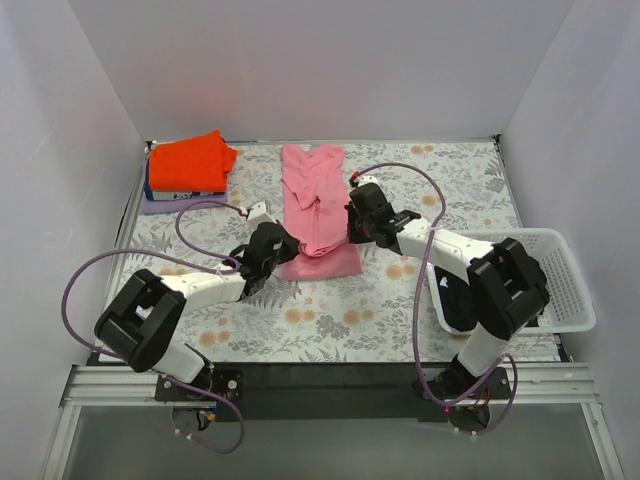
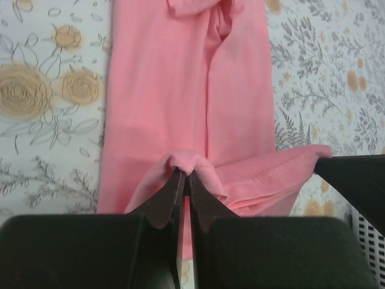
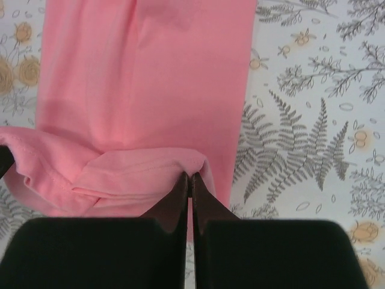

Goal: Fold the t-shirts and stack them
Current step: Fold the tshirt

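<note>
Pink t-shirt [image 1: 318, 200] is pinched by tightly closed left hand [image 2: 183, 176] and right hand [image 3: 188, 176].

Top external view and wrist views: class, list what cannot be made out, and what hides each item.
1. Top view: clothes under the folded orange-red cloth t-shirt; it covers all but blue and lilac edges.
2. Top view: what lies in the white plastic mesh basket; the black right arm blocks it.
3. Wrist views: far end of the light pink cloth t-shirt, cut off by the top edge.
</note>
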### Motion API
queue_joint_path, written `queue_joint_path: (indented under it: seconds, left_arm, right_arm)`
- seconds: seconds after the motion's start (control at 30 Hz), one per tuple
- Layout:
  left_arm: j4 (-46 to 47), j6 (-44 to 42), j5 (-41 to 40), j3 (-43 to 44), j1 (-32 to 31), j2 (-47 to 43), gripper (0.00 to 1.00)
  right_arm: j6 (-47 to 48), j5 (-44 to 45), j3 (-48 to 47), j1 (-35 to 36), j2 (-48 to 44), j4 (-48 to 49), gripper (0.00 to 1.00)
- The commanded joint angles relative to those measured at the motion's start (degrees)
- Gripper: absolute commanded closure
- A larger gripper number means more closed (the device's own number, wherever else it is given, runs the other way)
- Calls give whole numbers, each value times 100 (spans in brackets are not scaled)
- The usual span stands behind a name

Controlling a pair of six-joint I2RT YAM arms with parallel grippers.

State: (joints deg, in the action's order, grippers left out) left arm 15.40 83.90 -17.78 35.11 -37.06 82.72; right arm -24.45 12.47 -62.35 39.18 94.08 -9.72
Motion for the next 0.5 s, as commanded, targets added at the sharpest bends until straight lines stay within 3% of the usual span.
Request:
queue_joint_path:
  seconds: [0.0, 0.47]
  left_arm:
    - [875, -409, -182, 382, 163, 340, 100]
    - [1308, -479, 389, 1269, 981, 1607, 100]
  right_arm:
    - [265, -130, -541, -200, 408, 347, 99]
    - [494, -438, -1815, -754, 1586, 339, 99]
